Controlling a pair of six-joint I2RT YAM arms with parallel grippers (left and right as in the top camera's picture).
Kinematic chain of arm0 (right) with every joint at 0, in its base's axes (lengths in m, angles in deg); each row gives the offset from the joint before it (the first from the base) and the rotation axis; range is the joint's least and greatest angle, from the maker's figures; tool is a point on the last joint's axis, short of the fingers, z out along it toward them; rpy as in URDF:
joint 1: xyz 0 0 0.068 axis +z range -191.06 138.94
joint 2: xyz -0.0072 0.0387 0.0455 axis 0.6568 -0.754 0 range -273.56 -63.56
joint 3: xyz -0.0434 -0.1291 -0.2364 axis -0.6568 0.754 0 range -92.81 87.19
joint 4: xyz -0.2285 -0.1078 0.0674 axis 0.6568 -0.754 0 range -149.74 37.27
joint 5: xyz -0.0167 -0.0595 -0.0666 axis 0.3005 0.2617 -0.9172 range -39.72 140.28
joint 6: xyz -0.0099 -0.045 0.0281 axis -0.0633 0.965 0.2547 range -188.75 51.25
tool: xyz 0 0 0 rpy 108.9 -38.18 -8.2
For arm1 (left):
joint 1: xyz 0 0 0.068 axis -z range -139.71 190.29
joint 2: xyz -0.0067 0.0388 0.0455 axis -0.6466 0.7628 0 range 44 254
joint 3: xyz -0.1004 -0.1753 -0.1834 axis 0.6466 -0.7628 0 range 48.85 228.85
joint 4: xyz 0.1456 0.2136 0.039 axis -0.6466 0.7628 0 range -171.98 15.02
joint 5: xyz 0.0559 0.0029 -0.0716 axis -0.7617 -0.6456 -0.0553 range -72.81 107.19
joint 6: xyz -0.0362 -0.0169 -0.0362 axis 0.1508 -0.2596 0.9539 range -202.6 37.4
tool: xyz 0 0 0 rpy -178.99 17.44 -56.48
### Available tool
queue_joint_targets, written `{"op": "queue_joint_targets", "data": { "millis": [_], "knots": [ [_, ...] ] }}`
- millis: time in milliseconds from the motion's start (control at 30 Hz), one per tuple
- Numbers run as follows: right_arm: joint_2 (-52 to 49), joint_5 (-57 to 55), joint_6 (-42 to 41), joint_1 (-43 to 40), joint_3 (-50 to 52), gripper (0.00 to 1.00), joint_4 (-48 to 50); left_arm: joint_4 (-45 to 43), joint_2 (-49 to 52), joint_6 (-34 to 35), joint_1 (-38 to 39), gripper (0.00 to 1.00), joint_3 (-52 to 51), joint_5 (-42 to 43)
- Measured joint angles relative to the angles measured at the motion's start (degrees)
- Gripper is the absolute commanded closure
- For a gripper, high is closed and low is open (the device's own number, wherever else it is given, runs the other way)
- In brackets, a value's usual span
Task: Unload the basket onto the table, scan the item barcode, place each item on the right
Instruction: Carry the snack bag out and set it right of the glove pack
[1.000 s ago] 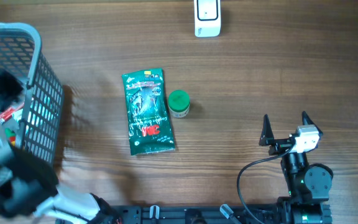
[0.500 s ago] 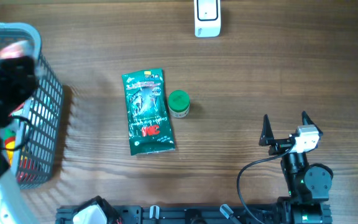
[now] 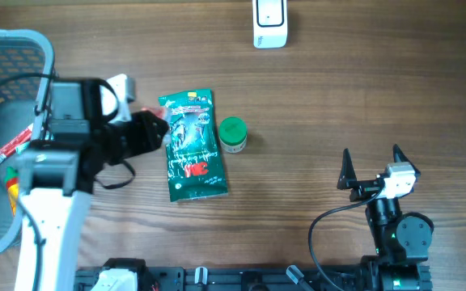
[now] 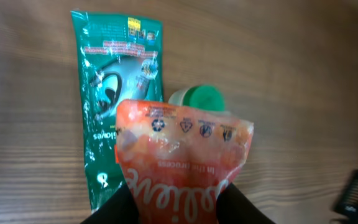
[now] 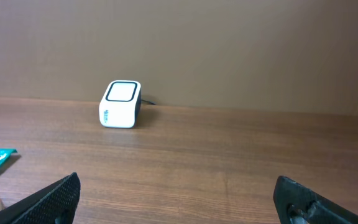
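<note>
Between the fingers of the left gripper (image 4: 176,214) we've got an orange snack pouch (image 4: 182,155), pinched narrow at its bottom end. Its long axis runs straight out from the fingers, crimped top edge leading. Beyond it lie a green packet (image 4: 114,118) and a green-capped bottle (image 4: 197,99). The white barcode scanner (image 3: 269,23) sits well apart, ahead and rightward at the table's (image 3: 338,89) far edge. The right gripper (image 3: 371,166) is spread wide, holding nothing, so we reckon the left arm carries.

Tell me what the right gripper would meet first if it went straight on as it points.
Probably nothing: only bare table shows ahead of the right gripper; the white scanner stands left of that line.
</note>
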Motion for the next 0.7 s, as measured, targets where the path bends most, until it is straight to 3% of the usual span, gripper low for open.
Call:
{"op": "queue_joint_targets", "data": {
  "millis": [133,233,333,533,700],
  "knots": [
    [0.0,0.0,-0.02,0.0,0.0,0.0,0.02,-7.39,0.44,1.9,2.75,0.66,-8.85,-0.24],
    [-0.02,0.0,-0.02,0.0,0.0,0.0,0.02,-20.74,2.93,6.05,7.5,0.65,-19.1,-0.63],
    [0.0,0.0,-0.02,0.0,0.0,0.0,0.0,-28.46,7.61,10.34,11.91,0.66,-24.74,-2.05],
    [0.0,0.0,0.0,0.0,0.0,0.0,0.0,-34.95,20.2,18.36,22.29,0.65,-27.06,-4.52],
    [0.0,0.0,0.0,0.0,0.0,0.0,0.0,-42.99,23.56,23.28,32.5,0.61,-27.28,-4.92]
  ]
}}
